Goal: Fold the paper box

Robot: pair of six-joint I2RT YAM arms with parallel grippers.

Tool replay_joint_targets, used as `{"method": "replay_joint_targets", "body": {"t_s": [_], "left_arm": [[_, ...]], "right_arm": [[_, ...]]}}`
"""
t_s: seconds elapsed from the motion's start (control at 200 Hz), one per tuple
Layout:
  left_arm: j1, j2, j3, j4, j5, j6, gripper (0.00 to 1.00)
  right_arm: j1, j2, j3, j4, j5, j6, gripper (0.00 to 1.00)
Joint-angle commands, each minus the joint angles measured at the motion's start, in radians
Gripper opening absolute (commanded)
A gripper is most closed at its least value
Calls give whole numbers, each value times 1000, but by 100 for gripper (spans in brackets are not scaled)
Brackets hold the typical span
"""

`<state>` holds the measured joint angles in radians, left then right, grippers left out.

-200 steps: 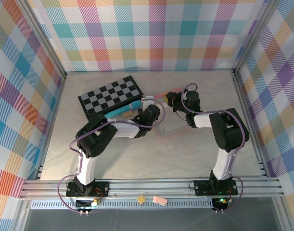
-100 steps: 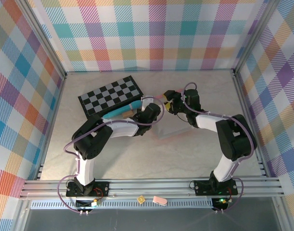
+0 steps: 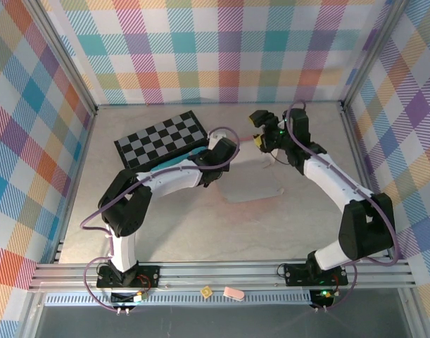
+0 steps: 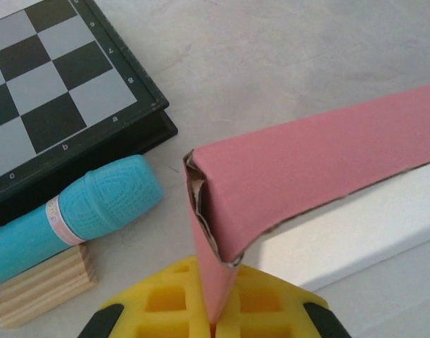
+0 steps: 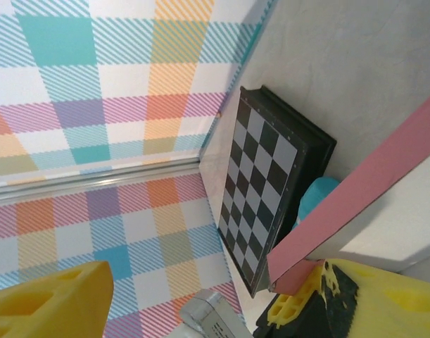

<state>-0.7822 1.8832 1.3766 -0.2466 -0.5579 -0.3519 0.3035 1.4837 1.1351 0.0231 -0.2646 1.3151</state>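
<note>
The fold looks barely begun. The left claw point(image 4: 216, 320) is pinched tight on a thin edge of the paper box point(image 4: 306, 162). A long pink wall strip rises straight from between its fingers and runs off to its right, doubled over at the corner so that the raw cardboard edge shows. Under that strip the pale inner face lies beside the claw. From above, the rest of the sheet lies flat and low on the surface point(image 3: 165, 225), stretching from the left claw towards the right arm.

The right claw point(image 3: 262, 131) stands wide apart with nothing in it. It is lifted off the sheet, beyond the box's far edge.

My reading is that one wall is being stood up. The other walls, the tabs and the lid all seem left to do, and no closed box shape shows yet.

Just ahead of the left claw and to its left lie a teal bar point(image 4: 81, 211) and a small wooden block point(image 4: 42, 285), the bar touching the block's top. Beyond them sits a checkered board point(image 4: 53, 91), close to the bar.

The surface is a pale, mottled grey slab, otherwise bare around the claws. Plaid pastel walls point(image 3: 222, 49) close it in on three sides, set in metal framing, and a rail point(image 3: 222, 273) carries both arm bases.
</note>
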Motion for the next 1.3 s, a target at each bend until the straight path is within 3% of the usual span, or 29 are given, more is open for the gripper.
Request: {"method": "replay_joint_targets", "body": {"t_s": [0.0,0.145,0.52,0.77,1.295], "left_arm": [[37,-31,104,-274,74,-48,0],[65,-20,221,-459,133,-81,0],[103,-24,348,-675,293,-94,0],[104,-45,337,-675,343,-98,0],[103,-111,245,-534,364,-45,0]], "right_arm": [[-29,-18,134,-313,48,-135,76],[-39,15,297,-549,100,-270,75],[-41,103,469,-745,80,-376,72],[-40,187,489,-769,-7,-452,68],[-58,340,545,-782,45,-650,68]]}}
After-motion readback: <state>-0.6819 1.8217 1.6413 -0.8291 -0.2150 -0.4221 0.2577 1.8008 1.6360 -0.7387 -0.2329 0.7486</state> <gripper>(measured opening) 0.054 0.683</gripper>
